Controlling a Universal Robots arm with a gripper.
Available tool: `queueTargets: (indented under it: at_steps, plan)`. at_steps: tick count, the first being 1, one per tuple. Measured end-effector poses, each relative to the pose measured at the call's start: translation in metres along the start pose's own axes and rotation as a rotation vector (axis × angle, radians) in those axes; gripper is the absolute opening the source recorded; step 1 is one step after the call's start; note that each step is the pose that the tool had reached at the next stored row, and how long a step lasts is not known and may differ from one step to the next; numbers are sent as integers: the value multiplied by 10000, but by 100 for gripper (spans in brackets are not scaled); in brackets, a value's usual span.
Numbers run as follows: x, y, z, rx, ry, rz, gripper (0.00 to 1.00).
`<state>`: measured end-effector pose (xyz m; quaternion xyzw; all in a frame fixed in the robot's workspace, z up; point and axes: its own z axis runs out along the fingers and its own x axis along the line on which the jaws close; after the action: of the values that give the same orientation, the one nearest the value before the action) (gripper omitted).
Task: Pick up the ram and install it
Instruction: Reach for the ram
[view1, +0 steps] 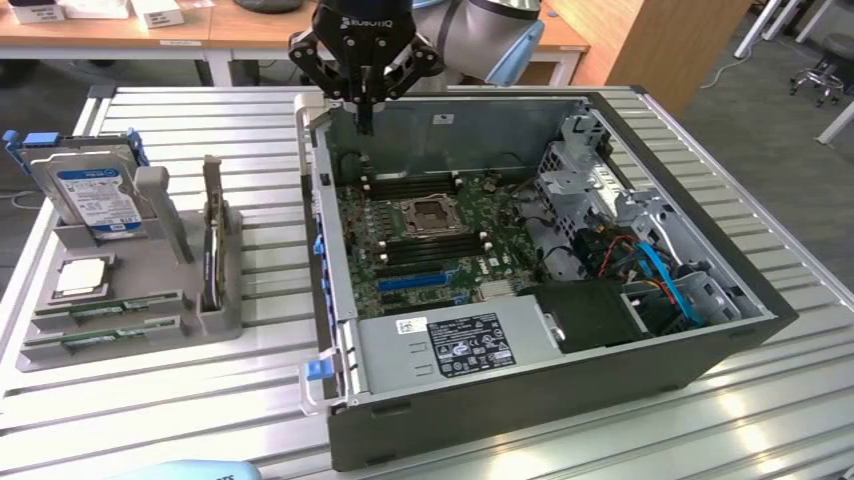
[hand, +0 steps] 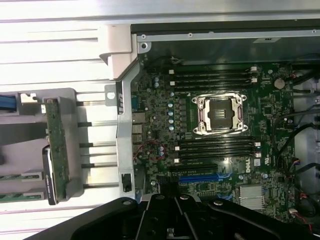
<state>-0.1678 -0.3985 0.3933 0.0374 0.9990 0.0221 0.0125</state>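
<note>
Hovering over the case's (view1: 400, 420) far corner, the gripper (view1: 363, 125) is closed on nothing; the ram (view1: 110, 308) lies slotted in a tray (view1: 200, 322) at the exterior view's left, seemingly presented for grasping.

Bright, even room light; glare whitens the slatted table (view1: 747, 400) beside the computer case (view1: 534, 395), whose interior lies in dimmer shadow

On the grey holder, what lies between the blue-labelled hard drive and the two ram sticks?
In the exterior view, a square silver processor chip lies between the hard drive and the ram sticks.
</note>
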Motion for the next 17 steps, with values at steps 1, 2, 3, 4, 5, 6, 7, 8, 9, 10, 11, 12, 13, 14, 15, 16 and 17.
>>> queueTargets:
  at_steps: [1,2,3,4,5,6,7,8,9,10,11,12,13,14,15,16,17]
  plan:
    - [2,0,0,0,-1,0,10]
    - [5,0,0,0,-1,0,10]
    - [8,1,0,0,0,1,10]
    - [10,1,0,0,0,1,10]
    - [13,2,0,0,-1,0,10]
    - [15,2,0,0,0,0,10]
    - [18,3,0,1,0,0,10]
    - [21,3,0,0,0,0,10]
    - [24,4,0,0,0,0,10]
    - [27,4,0,0,-1,0,10]
    - [30,5,0,0,0,1,10]
    - [33,5,0,0,0,0,10]
    - [36,5,0,0,0,-1,10]
    - [39,5,0,0,0,0,10]
    - [45,5,0,0,-1,1,10]
    - [51,5,0,0,0,0,10]
    - [58,5,-1,0,0,0,10]
